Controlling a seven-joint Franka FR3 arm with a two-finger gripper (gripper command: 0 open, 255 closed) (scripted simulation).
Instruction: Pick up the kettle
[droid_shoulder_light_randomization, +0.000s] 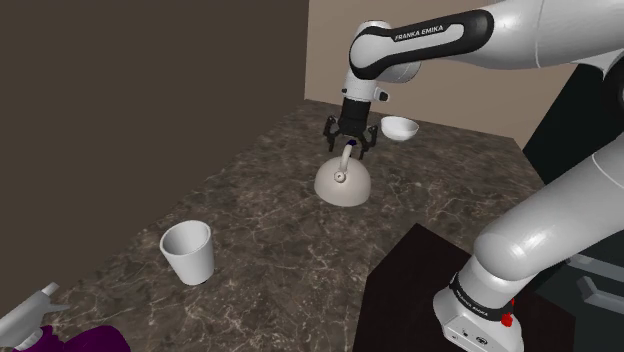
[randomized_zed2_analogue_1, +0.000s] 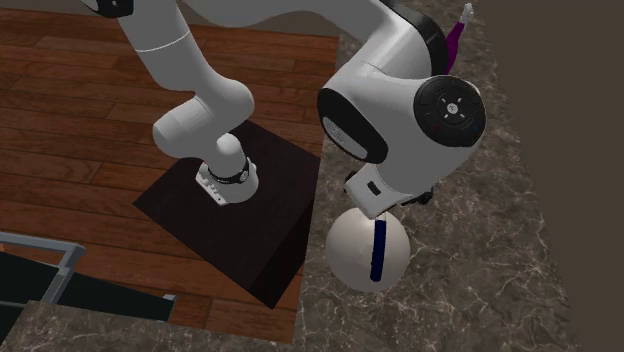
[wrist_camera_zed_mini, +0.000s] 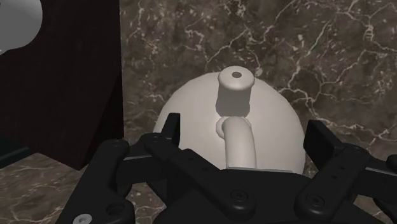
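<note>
A pale, dome-shaped kettle (droid_shoulder_light_randomization: 343, 185) stands on the dark marbled countertop (droid_shoulder_light_randomization: 270, 230), with its arched handle (droid_shoulder_light_randomization: 346, 152) rising from the top. From above in the second exterior view, the kettle (randomized_zed2_analogue_1: 350, 250) has a dark blue handle strip (randomized_zed2_analogue_1: 378, 250). My black gripper (droid_shoulder_light_randomization: 349, 146) hangs straight down over it, open. In the wrist view the gripper (wrist_camera_zed_mini: 243, 133) straddles the handle (wrist_camera_zed_mini: 240, 143). Its fingers (wrist_camera_zed_mini: 169, 127) stand apart on either side and do not touch the handle. The kettle's body (wrist_camera_zed_mini: 191, 108) and knob (wrist_camera_zed_mini: 236, 89) lie just beyond them.
A white cup (droid_shoulder_light_randomization: 188, 250) stands nearer the counter's front, and a white bowl (droid_shoulder_light_randomization: 399, 127) sits behind the kettle. A spray bottle (droid_shoulder_light_randomization: 25, 315) with a purple body is at the lower left corner. The dark stand (droid_shoulder_light_randomization: 410, 290) borders the counter. A brown wall runs along the left.
</note>
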